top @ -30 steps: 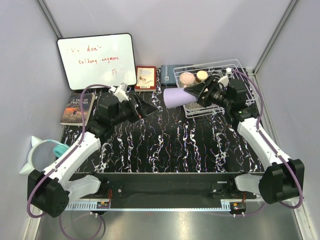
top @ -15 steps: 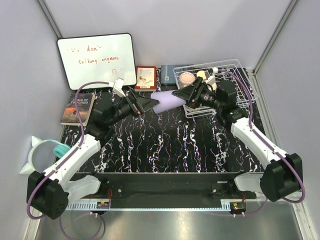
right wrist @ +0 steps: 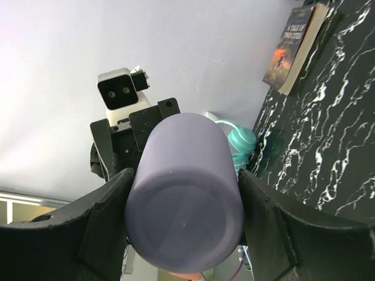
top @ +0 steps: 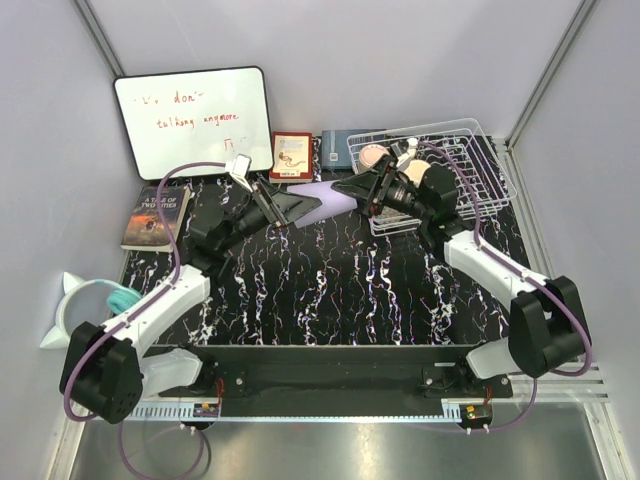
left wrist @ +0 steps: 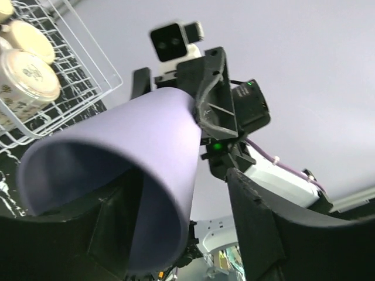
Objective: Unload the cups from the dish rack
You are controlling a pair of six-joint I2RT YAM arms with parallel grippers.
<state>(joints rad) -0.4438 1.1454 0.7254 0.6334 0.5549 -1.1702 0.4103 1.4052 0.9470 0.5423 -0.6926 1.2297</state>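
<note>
Black marbled tabletop (top: pixel 340 290) spreads out below me, closed in by pale grey walls, with a whiteboard (top: pixel 192 120) leaning at the back left and a paperback (top: pixel 155 215) lying flat near the table's left edge. My two arms meet above the rear middle of the table with the lavender cup (top: pixel 322 197) between them. It is up in the air on its side, clear of the table, just left of the dish rack (top: pixel 487 170) and in front of a small red-framed book (top: pixel 291 155). My right claw (top: pixel 354 189) is clamped on the cup's closed end: from that wrist I see the round base facing me and a dark finger pressed against each side of it. My left claw (top: pixel 300 206) comes in from the opposite side at the cup's open mouth. Its jaws are parted and straddle the rim wall. One finger looks to reach into the opening, though I cannot be sure, and the other stands outside with a sliver of background showing between it and the cup. The rack sits at the back right of the table, and at least three pale cups (left wrist: pixel 29 79) lie inside it near its left end.
</note>
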